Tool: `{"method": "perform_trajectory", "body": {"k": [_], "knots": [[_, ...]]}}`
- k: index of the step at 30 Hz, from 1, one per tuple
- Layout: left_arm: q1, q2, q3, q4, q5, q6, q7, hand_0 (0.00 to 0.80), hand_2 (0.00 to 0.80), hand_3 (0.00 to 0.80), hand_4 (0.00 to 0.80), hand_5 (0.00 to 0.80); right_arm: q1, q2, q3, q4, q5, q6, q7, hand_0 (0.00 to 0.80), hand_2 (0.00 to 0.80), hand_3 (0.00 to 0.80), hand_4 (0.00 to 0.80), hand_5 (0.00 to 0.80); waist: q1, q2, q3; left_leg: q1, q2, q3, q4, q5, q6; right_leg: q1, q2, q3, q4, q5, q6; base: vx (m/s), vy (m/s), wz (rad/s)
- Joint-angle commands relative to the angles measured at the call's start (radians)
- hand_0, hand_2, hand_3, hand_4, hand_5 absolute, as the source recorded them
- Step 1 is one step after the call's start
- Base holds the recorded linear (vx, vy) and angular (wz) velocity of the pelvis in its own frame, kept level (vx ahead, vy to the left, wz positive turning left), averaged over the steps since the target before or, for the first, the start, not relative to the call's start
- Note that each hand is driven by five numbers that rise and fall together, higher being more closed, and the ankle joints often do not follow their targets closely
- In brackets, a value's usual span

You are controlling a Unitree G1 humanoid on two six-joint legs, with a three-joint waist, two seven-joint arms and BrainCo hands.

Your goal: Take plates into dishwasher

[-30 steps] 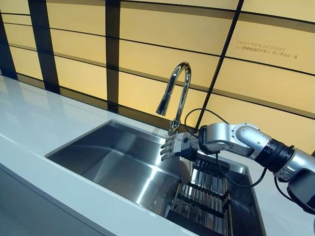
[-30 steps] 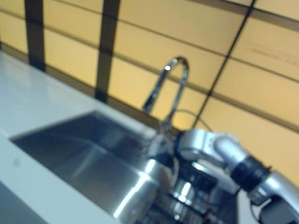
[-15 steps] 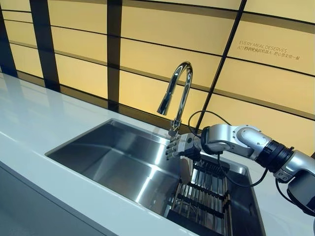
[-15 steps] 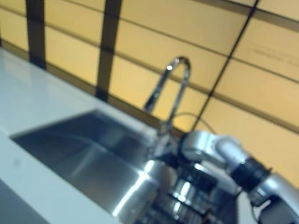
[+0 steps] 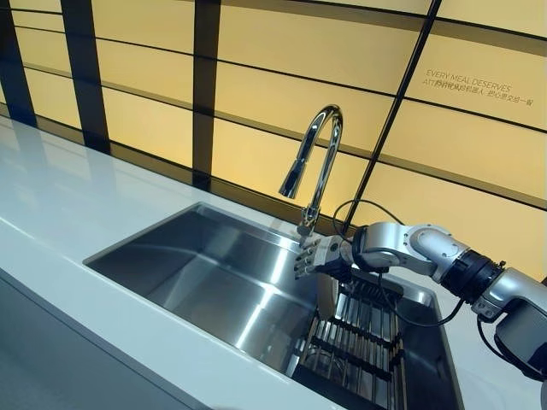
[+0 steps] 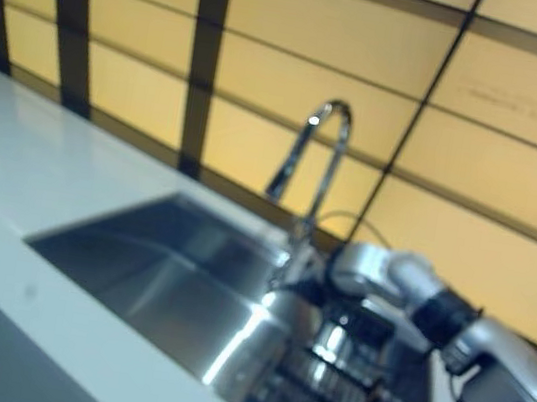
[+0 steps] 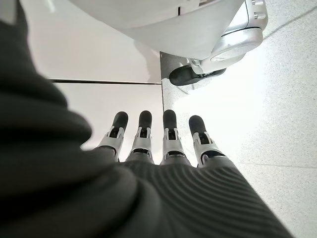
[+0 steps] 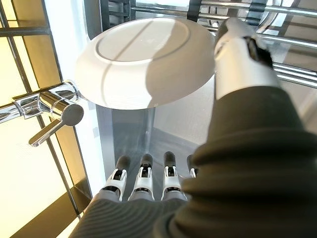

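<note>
A white plate [image 8: 143,59] stands on edge in the dark wire rack [image 5: 359,342] at the right end of the steel sink [image 5: 197,265]; in the left eye view the plate [image 5: 326,295] shows edge-on just under my right hand. My right hand [image 5: 311,257] hovers over the sink below the faucet's base, fingers [image 8: 143,173] straight and open, thumb [image 8: 237,54] next to the plate's rim; I cannot tell whether it touches. My left hand [image 7: 158,144] shows only in its wrist view, hanging open and empty over the floor.
The curved chrome faucet [image 5: 314,162] rises right behind my right hand, and its lever [image 8: 47,106] shows in the right wrist view. A white counter [image 5: 68,222] surrounds the sink. A yellow panelled wall [image 5: 273,94] stands behind.
The view has shifted a little. My right hand has drawn slightly back to the right, toward the faucet's base, still open above the plate.
</note>
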Motion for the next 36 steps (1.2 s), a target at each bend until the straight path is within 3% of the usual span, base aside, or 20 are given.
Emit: {"method": "perform_trajectory", "body": {"k": [1, 16, 36], "knots": [[-0.009, 0.023, -0.048, 0.029, 0.057, 0.004, -0.015, 0.0, 0.0, 0.0, 0.0, 0.0, -0.029, -0.03, 0.029, 0.032, -0.017, 0.058, -0.043, 0.0, 0.0, 0.0, 0.0, 0.0, 0.035, -0.033, 0.023, -0.004, -0.023, 0.045, -0.004, -0.043, 0.022, 0.067, -0.006, -0.036, 0.006, -0.071, 0.057, 0.0, 0.0, 0.0], [0.007, 0.04, -0.058, -0.034, 0.067, 0.032, -0.035, 0.0, 0.0, 0.0, 0.0, 0.0, -0.013, -0.028, 0.009, 0.051, -0.066, 0.078, -0.074, 0.0, 0.0, 0.0, 0.0, 0.0, 0.043, -0.024, 0.04, -0.002, -0.02, 0.039, -0.004, -0.041, 0.023, 0.065, -0.003, -0.034, 0.006, -0.066, 0.057, 0.001, -0.001, 0.0], [0.007, 0.061, -0.055, -0.023, 0.086, 0.0, -0.031, 0.0, 0.0, 0.0, 0.0, 0.0, -0.007, -0.024, 0.01, 0.09, -0.074, 0.11, -0.096, 0.0, 0.0, 0.0, 0.0, 0.0, 0.058, -0.03, 0.06, -0.019, -0.014, 0.023, -0.004, -0.033, 0.016, 0.054, 0.01, -0.037, 0.003, -0.063, 0.053, 0.018, -0.023, 0.02]]}}
